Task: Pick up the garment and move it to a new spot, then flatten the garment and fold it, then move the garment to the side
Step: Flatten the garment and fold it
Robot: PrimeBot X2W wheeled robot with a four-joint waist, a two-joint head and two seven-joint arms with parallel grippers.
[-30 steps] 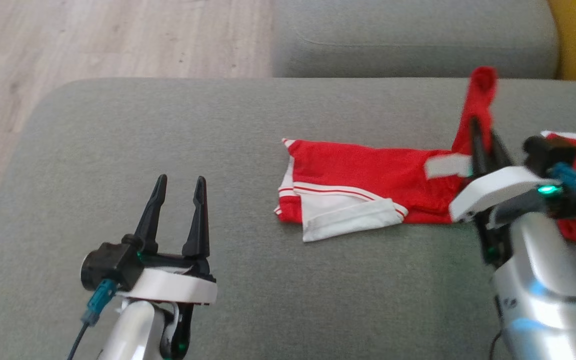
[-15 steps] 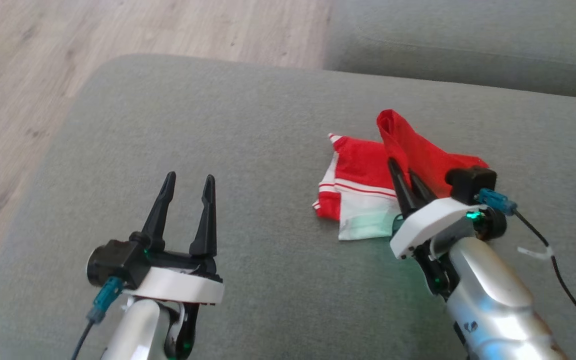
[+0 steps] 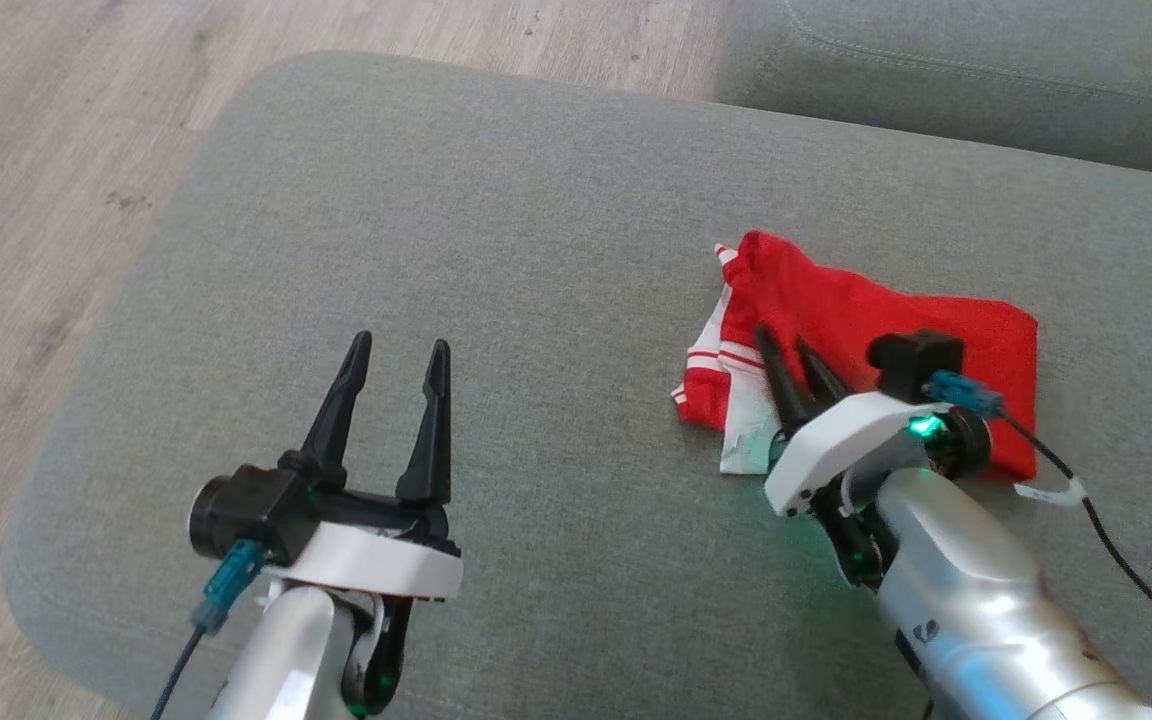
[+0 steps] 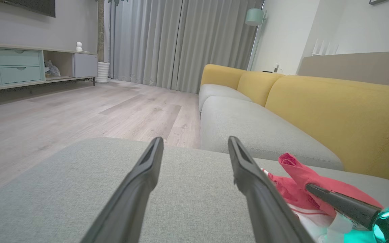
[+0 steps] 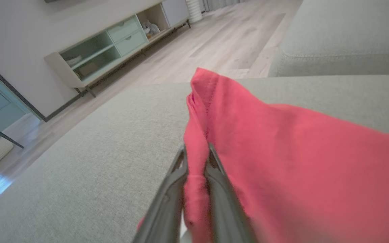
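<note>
Pale wood-plank floor fills the 9-to-11 o'clock side of the head view, beyond the rounded corner of a grey, coarse-woven sofa cushion. At 7 o'clock the left gripper hovers over bare cushion, its tapered black fingers spread wide — nothing between them. At 3 o'clock lies the red garment, thin cloth with white striped trim, a red layer lapped over the trimmed one. The right gripper pinches a red fold near its 9 o'clock edge — fingers almost together.
</note>
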